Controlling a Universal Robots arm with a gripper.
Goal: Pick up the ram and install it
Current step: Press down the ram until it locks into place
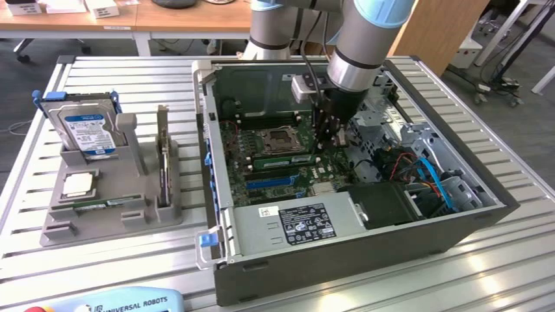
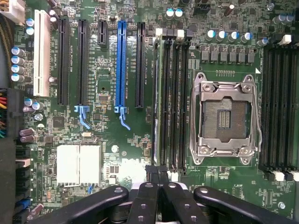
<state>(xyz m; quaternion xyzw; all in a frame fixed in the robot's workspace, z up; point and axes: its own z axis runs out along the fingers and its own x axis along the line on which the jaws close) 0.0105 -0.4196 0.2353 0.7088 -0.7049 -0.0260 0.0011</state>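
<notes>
The gripper point(image 2: 158, 172), its black fingers pressed together with nothing between them, hangs over the motherboard point(image 2: 107, 135) inside the open computer case point(image 1: 347, 260), seen at centre frame in the exterior view beneath the grey arm point(image 1: 360, 45). The ram point(image 2: 157, 93), a thin green stick, stands in the memory slot nearest the blue expansion slot, one end close by the fingertips; whether they touch it cannot be told. A parts holder point(image 1: 108, 214) sits at left of that frame.
</notes>
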